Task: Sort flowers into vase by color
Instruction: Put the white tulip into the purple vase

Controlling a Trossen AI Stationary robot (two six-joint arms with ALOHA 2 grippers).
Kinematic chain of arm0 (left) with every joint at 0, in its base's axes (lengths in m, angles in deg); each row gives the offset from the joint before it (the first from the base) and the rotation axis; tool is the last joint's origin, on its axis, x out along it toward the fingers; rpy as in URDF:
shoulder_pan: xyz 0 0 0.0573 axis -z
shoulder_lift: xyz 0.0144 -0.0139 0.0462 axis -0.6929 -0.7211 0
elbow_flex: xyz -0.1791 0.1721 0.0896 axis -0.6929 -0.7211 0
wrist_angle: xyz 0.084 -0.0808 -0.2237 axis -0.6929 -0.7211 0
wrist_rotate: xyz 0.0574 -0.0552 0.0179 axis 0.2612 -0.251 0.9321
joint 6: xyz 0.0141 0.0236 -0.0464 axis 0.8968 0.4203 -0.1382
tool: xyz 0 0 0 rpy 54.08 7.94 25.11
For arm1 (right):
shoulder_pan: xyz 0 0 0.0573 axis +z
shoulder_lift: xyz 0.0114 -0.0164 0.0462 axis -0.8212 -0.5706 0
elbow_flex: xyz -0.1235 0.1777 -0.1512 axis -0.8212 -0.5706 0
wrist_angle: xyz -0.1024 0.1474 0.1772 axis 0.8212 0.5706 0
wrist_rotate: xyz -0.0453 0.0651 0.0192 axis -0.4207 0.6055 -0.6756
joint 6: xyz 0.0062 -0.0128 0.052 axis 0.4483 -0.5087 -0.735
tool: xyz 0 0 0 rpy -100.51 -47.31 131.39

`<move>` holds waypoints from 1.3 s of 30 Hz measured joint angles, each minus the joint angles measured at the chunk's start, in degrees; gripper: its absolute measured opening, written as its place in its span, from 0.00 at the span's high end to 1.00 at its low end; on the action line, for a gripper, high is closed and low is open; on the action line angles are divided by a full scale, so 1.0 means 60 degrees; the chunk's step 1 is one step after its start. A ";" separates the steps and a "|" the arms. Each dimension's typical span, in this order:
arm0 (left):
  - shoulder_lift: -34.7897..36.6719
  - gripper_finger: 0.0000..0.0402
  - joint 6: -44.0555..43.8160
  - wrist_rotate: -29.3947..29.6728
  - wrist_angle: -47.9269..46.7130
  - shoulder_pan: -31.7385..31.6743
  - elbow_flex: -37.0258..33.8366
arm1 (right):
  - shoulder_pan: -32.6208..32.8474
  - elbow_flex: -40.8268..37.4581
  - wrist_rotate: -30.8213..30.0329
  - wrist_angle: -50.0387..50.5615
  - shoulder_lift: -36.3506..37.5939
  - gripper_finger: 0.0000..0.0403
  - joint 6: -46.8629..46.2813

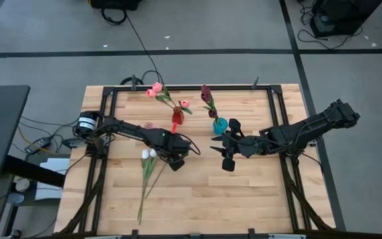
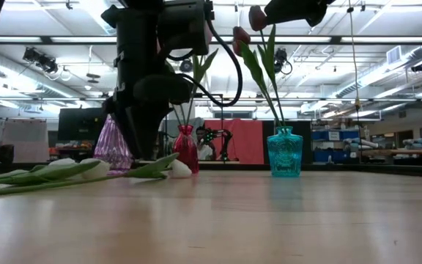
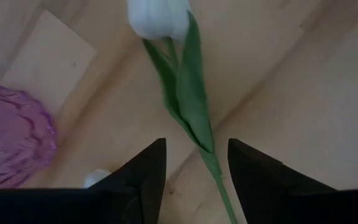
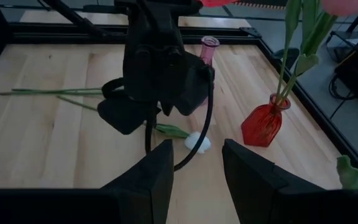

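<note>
White tulips (image 1: pixel 148 159) lie flat on the table left of centre, heads far, stems toward the near edge. My left gripper (image 1: pixel 176 161) is open, low over them; in the left wrist view its fingers (image 3: pixel 194 146) stand on either side of one white tulip's stem (image 3: pixel 211 158), below its head (image 3: pixel 157 15). Pink tulips stand in a red vase (image 1: pixel 177 119), maroon ones in a teal vase (image 1: pixel 219 125). A purple vase (image 3: pixel 11 143) stands empty. My right gripper (image 1: pixel 221 154) is open and empty right of centre.
The three vases stand in a row in the far middle of the table, also in the low view: purple (image 2: pixel 113 143), red (image 2: pixel 185 147), teal (image 2: pixel 284 152). The two grippers are close together. A black frame (image 1: pixel 108 106) runs around the tabletop.
</note>
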 joint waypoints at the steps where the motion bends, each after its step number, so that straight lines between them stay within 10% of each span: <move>1: 0.0004 0.56 -0.0069 0.0102 0.0000 0.0000 0.0000 | 0.0000 0.0000 0.0000 0.0000 0.0000 0.63 0.0001; 22: 0.0009 0.56 0.0159 0.0332 0.1291 0.0000 -0.0758 | 0.0000 0.0000 0.0000 -0.0022 0.0004 0.63 -0.0002; 39: -0.0097 0.97 0.2069 0.0308 0.0800 -0.0030 0.0189 | 0.0000 0.0000 0.0011 0.0101 0.0010 0.63 -0.0002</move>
